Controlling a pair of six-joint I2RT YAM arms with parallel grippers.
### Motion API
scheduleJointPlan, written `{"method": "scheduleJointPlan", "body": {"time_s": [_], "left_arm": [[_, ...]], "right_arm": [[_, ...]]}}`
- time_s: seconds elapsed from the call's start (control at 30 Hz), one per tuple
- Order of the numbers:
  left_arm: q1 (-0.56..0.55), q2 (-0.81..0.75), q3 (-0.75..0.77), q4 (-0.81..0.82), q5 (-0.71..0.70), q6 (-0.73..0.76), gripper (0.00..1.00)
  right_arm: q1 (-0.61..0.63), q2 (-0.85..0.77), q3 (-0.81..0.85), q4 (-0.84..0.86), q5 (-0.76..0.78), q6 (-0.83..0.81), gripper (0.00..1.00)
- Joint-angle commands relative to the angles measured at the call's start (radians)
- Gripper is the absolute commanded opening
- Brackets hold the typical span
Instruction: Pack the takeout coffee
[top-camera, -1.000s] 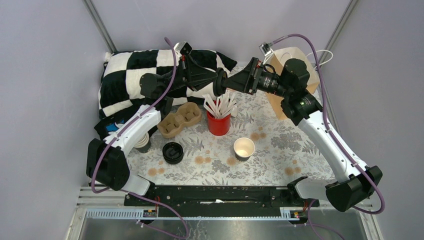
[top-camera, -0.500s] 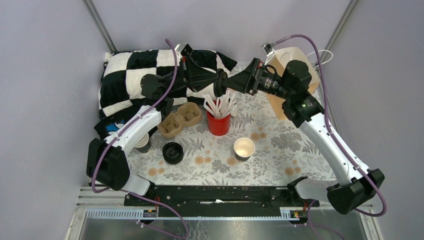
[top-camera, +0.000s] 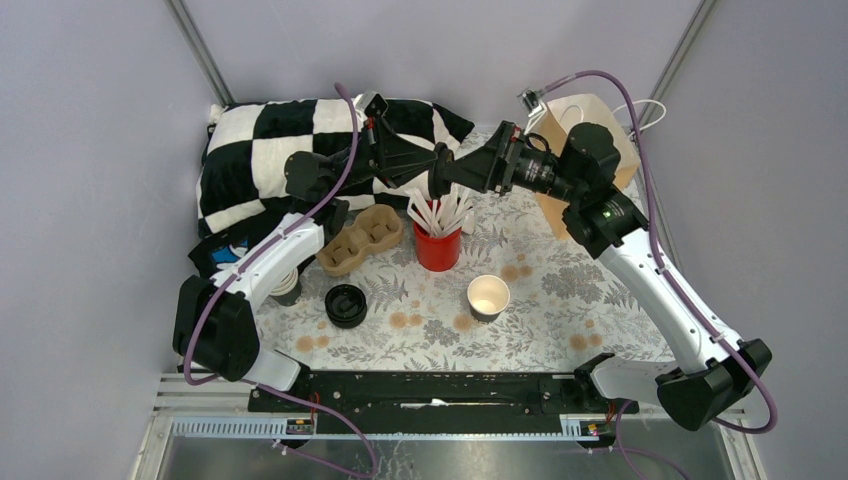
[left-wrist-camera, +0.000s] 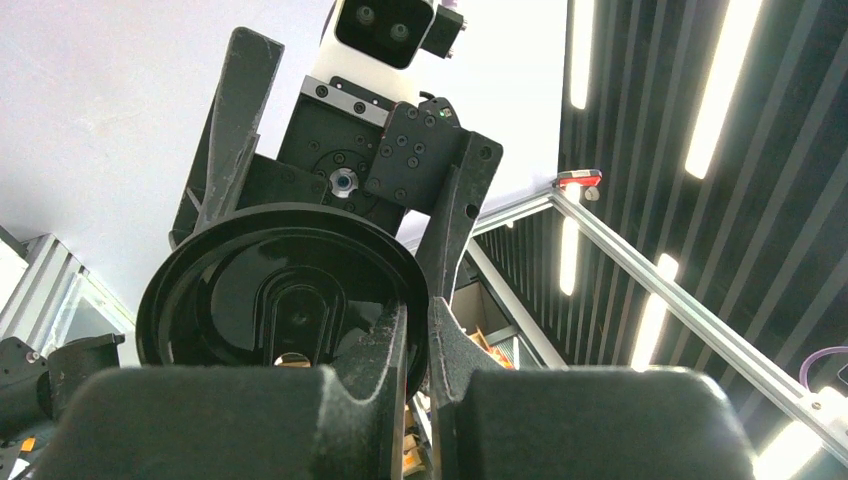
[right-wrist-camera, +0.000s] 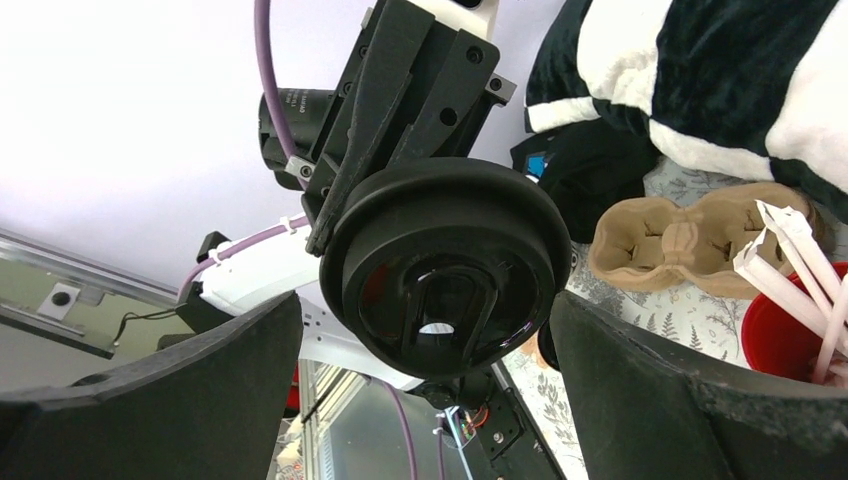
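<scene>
Two robot arms meet in mid-air over one black plastic lid (left-wrist-camera: 280, 290) above the far middle of a floral-patterned table (top-camera: 560, 290). The left gripper (left-wrist-camera: 428, 335) is clamped on the lid's rim. Its fingers (left-wrist-camera: 385, 345) are nearly together, and the lid is held on edge with its face towards the other arm. The right gripper (right-wrist-camera: 425, 315) faces it with its fingers (right-wrist-camera: 180, 390) spread to full width. One finger stands on each side of the lid, and neither is closed on it.

Below, one dark-sided paper cup (top-camera: 488, 296), white inside and open at the top, stands alone near the centre of the table, well apart from the raised lid. No second such cup can be made out.

Also on the table:
- One red cup (top-camera: 437, 250) stands almost under the grippers. It holds a bunch of white stir sticks (top-camera: 440, 212), too many and too overlapped to count.
- One brown moulded cup carrier (top-camera: 358, 238) sits just left of the red cup.
- One stack of black lids (top-camera: 345, 305) sits nearer the arm bases.
- One stack of cups (top-camera: 287, 285) is mostly hidden under the left arm.
- One black-and-white checked cloth (top-camera: 260, 150) lies across the far left.
- One brown paper bag (top-camera: 568, 108) stands at the far right, behind the right arm.

A small blue tag (right-wrist-camera: 537, 165) beside the cloth is too small to read, and no other writing is legible.
</scene>
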Motion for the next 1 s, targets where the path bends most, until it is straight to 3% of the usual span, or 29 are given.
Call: {"method": "scheduleJointPlan", "body": {"time_s": [0.0, 0.33, 0.5, 0.67, 0.97], "left_arm": [[-0.001, -0.005, 0.002, 0.014, -0.003, 0.033, 0.00], [-0.001, -0.007, -0.006, 0.012, -0.003, 0.033, 0.00], [-0.001, -0.008, -0.015, 0.023, -0.006, 0.027, 0.00], [-0.001, -0.009, -0.016, 0.030, -0.006, 0.023, 0.00], [-0.001, -0.011, -0.020, 0.044, -0.005, 0.015, 0.00]], "right_arm": [[0.045, 0.008, 0.072, -0.038, 0.023, -0.056, 1.00], [0.051, -0.012, 0.058, -0.028, 0.055, -0.069, 0.88], [0.051, -0.039, 0.030, -0.018, 0.093, -0.058, 0.99], [0.050, -0.044, 0.016, 0.019, 0.107, -0.035, 0.93], [0.049, -0.050, 0.004, 0.028, 0.122, -0.015, 0.94]]}}
